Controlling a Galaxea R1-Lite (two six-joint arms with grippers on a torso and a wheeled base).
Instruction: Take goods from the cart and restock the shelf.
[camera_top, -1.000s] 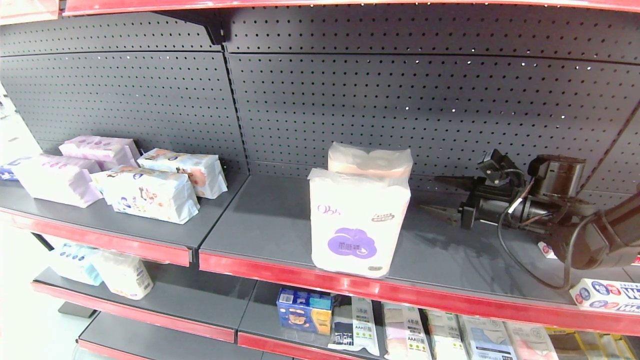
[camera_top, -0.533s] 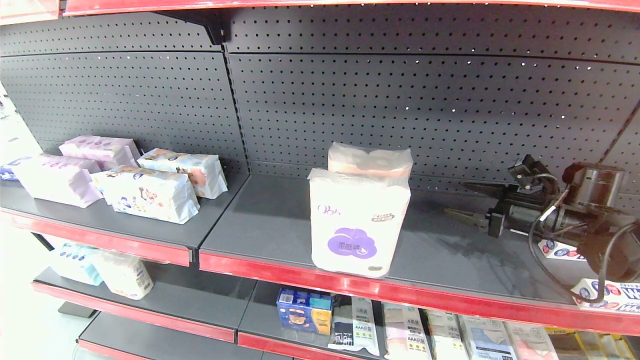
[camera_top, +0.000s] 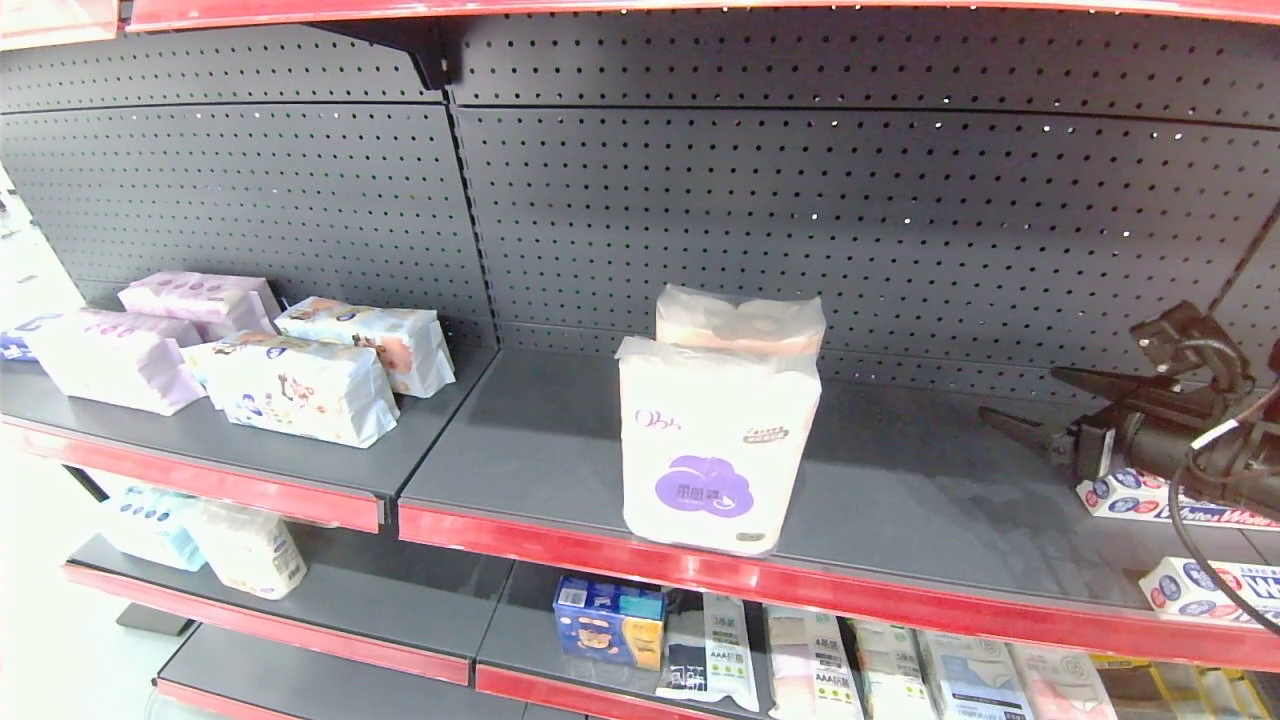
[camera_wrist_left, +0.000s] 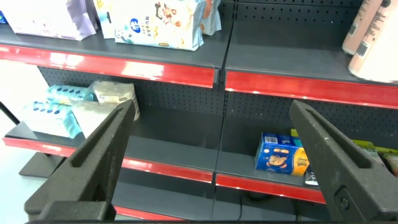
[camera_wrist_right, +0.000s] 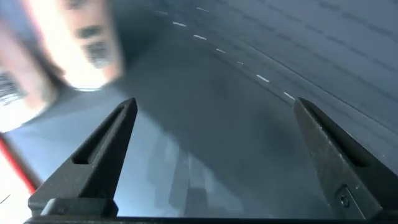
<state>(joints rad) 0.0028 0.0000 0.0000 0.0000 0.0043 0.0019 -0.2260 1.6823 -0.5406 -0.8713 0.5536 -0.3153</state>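
A white pack of toilet rolls (camera_top: 712, 455) with a purple cloud mark stands at the front edge of the middle shelf (camera_top: 900, 500); a second clear-wrapped pack (camera_top: 740, 322) stands right behind it. The front pack also shows blurred in the right wrist view (camera_wrist_right: 43, 56). My right gripper (camera_top: 1025, 400) hangs open and empty over the shelf's right end, well to the right of the packs, fingers pointing left. My left gripper (camera_wrist_left: 211, 112) is open and empty, held low in front of the lower shelves.
Several tissue packs (camera_top: 300, 385) lie on the left shelf section. White boxes with blue and red dots (camera_top: 1150, 495) sit under and beside my right arm. Lower shelves hold a blue box (camera_top: 608, 620) and flat packets (camera_top: 830, 670). Bare shelf lies between the rolls and my right gripper.
My right gripper has pulled away to the right along the shelf, away from the toilet roll packs, uncovering the dotted boxes. The packs have not moved.
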